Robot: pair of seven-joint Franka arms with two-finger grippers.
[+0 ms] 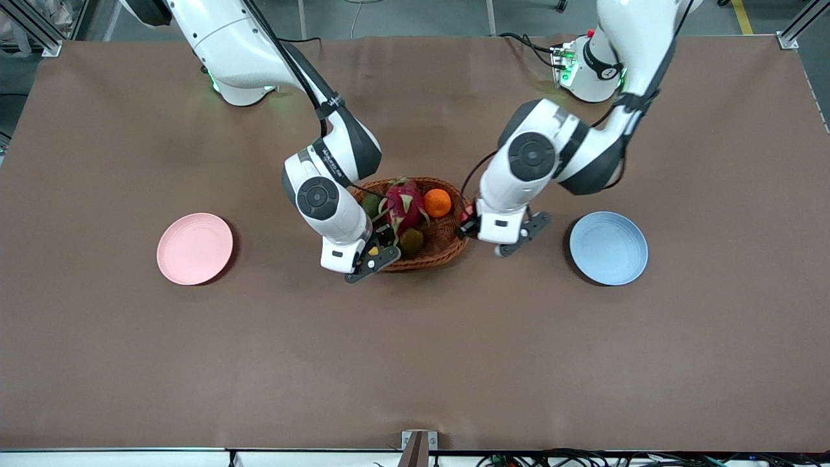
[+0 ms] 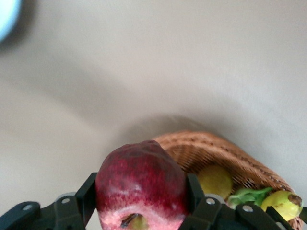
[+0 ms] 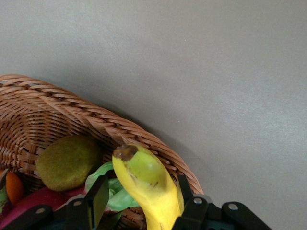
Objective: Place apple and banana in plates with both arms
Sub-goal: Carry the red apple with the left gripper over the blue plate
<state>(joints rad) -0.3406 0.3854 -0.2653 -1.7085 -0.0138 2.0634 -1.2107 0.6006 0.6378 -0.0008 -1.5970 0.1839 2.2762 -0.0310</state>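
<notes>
The dark red apple (image 2: 141,184) sits clamped between both fingers of my left gripper (image 2: 141,194). In the front view that gripper (image 1: 467,225) is over the wicker basket's end toward the left arm, where a bit of the apple (image 1: 464,219) shows. The yellow banana (image 3: 151,189) stands between the fingers of my right gripper (image 3: 142,191), its dark tip over the basket rim. One finger touches it and the other (image 3: 98,191) stands off with a gap. That gripper (image 1: 374,254) is over the basket's rim nearer the front camera. The pink plate (image 1: 194,248) and the blue plate (image 1: 608,248) lie bare.
The oval wicker basket (image 1: 447,250) lies mid-table between the plates. It holds a pink dragon fruit (image 1: 403,202), an orange (image 1: 438,202), a brown kiwi (image 1: 411,240) and a green fruit (image 1: 371,205). The blue plate's edge shows in the left wrist view (image 2: 5,17).
</notes>
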